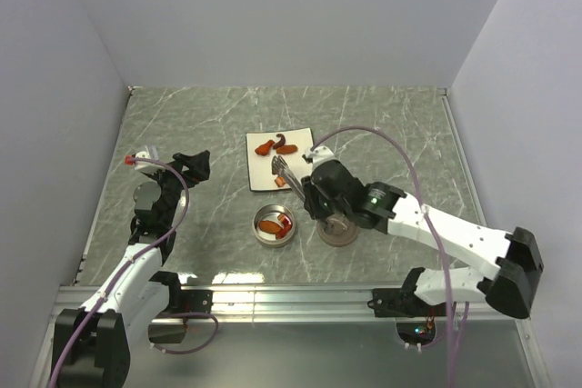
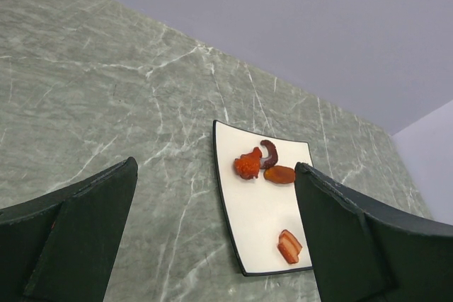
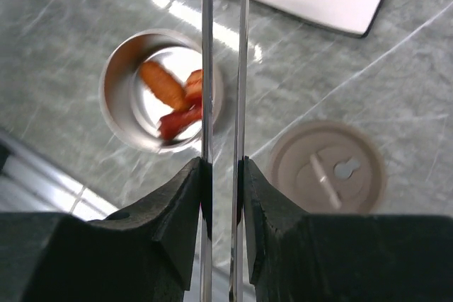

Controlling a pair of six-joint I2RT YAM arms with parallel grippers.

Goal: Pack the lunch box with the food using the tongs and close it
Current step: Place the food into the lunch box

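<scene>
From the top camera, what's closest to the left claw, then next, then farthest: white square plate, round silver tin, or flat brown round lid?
1. White square plate, right of the left claw.
2. Round silver tin, right and nearer the bases.
3. Flat brown round lid, farthest right, past the tin.

You have a grey-green marbled table [image 1: 182, 124] boxed in by plain pale walls [image 1: 291, 15] on three sides; a metal rail [image 1: 300, 294] edges its near side, and light glares there.
</scene>
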